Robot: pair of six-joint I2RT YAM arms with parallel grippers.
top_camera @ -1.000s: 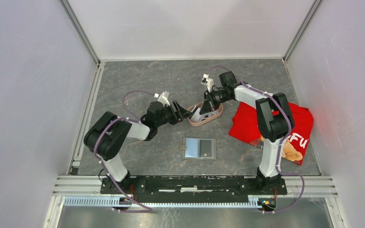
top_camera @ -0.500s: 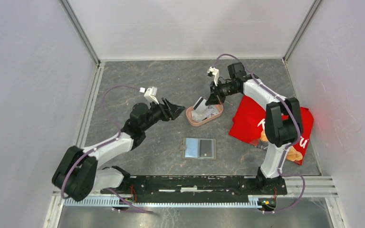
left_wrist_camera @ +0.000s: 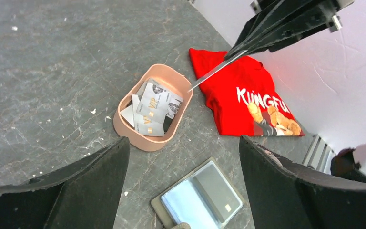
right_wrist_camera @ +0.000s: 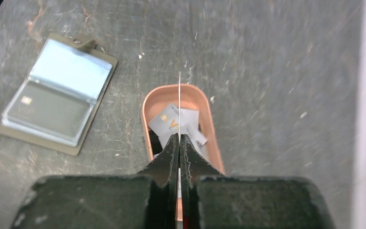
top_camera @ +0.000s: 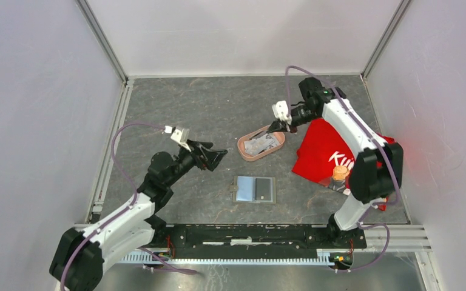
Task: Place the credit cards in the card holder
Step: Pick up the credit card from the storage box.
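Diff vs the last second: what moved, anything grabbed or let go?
Left tool backed away from the pink oval tray toward the near left, jaws wide open and empty. Right tool, shut on a thin silvery card held edge-on, rose out of the tray and shifted toward the far right. Same place as before: tray, open olive-grey wallet, red printed T-shirt.

So the card holder [top_camera: 254,189] is lying open and flat on the table [top_camera: 188,103], olive-grey edge showing, both clear pocket panels facing up. One panel looks pale and blank, the other has a dark card [right_wrist_camera: 47,112] with a little gold chip. The rest of the silvery-grey credit cards [left_wrist_camera: 155,107] are heaped, overlapping, in the pink oval tray [left_wrist_camera: 124,129] just beyond it. A single card [right_wrist_camera: 179,95] is pinched edge-on in the right gripper [right_wrist_camera: 179,138], jaws closed, over the tray.
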